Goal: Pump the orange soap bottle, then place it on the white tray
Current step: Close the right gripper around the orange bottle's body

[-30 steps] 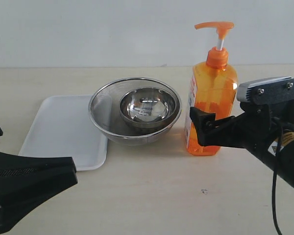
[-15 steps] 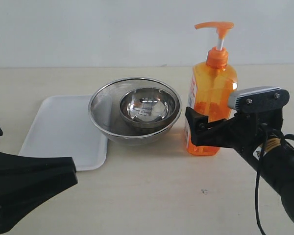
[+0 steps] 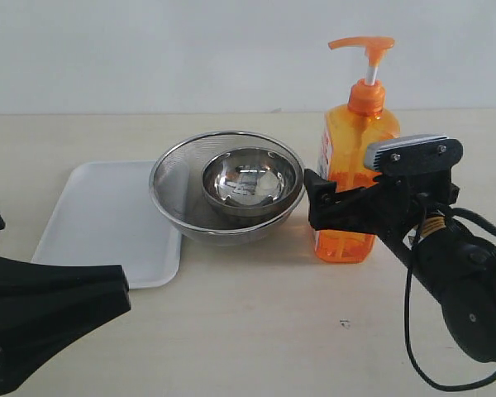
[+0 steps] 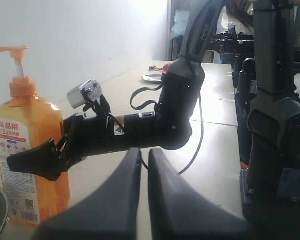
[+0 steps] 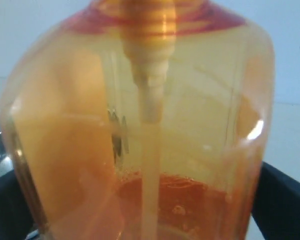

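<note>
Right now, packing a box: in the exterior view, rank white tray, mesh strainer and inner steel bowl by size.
1. white tray and mesh strainer, too alike to rank.
2. inner steel bowl, smallest.

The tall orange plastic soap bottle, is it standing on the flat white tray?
No, the orange soap bottle stands on the table right of the round steel mesh strainer; the white tray lies on the strainer's left.

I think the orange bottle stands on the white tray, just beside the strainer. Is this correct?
Not quite. The bottle stands on the table, not on the tray, which lies bare on the strainer's other side. The bottle is just beside the strainer, as you say. The exterior view shows this.
</note>
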You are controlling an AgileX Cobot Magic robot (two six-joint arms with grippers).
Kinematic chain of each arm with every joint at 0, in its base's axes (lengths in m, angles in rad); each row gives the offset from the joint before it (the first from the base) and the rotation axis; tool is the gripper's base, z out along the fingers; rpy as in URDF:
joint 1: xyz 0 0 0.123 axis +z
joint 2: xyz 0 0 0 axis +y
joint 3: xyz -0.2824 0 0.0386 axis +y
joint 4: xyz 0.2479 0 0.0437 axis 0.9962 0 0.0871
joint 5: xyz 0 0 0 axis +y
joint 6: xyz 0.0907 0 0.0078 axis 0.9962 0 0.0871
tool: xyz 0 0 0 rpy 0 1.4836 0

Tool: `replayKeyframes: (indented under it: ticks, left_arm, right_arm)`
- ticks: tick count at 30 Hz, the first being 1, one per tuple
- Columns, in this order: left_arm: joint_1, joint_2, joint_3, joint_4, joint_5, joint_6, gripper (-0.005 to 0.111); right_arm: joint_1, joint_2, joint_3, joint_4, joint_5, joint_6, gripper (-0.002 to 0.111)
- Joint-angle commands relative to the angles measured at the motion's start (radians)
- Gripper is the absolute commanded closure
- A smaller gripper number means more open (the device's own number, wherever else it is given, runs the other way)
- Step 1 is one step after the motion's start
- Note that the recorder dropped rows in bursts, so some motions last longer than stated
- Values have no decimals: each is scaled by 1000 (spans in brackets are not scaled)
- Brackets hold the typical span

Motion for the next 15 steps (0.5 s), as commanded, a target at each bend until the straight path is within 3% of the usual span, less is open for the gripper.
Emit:
replayKeyframes:
  ticks: [1,9,12,15]
  left_arm:
    - [0,-5,5,-1,3,4,102]
    - [0,-5,5,-1,3,4,102]
    - [0,-5,5,-1,3,4,102]
    - [0,-5,5,-1,3,4,102]
  right_arm:
    - [2,14,-13,11,12,-9,4]
    - [2,14,-13,64,4,-9,7]
    - [2,14,-14,86,4,-9,27]
    - [2,14,-14,85,13,-9,59]
